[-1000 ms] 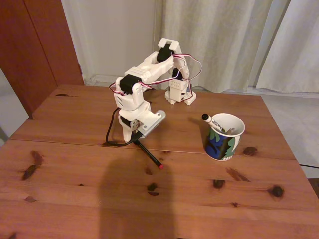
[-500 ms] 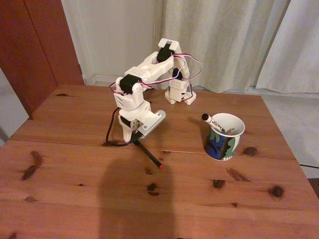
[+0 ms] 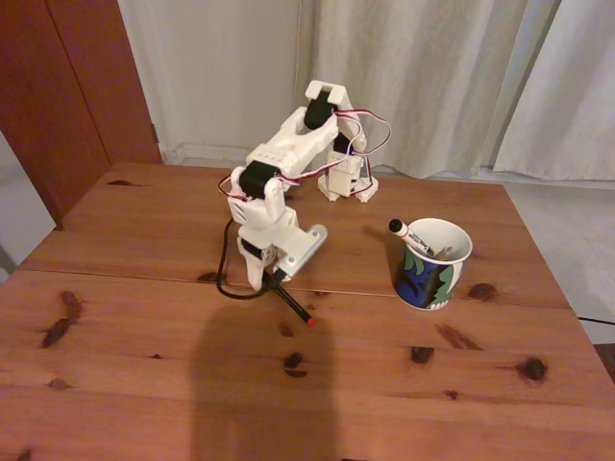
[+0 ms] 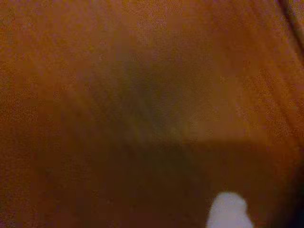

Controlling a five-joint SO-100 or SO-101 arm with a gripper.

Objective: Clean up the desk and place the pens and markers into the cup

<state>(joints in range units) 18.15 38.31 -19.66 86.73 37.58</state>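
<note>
On the reddish-brown desk (image 3: 144,384) the white arm leans down, its gripper (image 3: 273,279) open at the upper end of a thin black pen (image 3: 293,301). The pen slants down to the right and its red tip sits at the wood. To the right stands the cup (image 3: 430,274), patterned blue, green and black, with a white marker (image 3: 407,233) leaning in it, black cap over the left rim. The wrist view is blurred brown wood with one white fingertip (image 4: 228,212) at the bottom edge.
The arm's base (image 3: 348,184) is fixed at the desk's far edge, and a black cable (image 3: 226,264) loops down left of the gripper. A dark shadow lies across the near middle of the desk. Curtains and a wooden door stand behind.
The arm's wrist and gripper have shifted a little to the right, toward the pen's red tip. The tip stays at about the same spot, and the cup has not moved.
</note>
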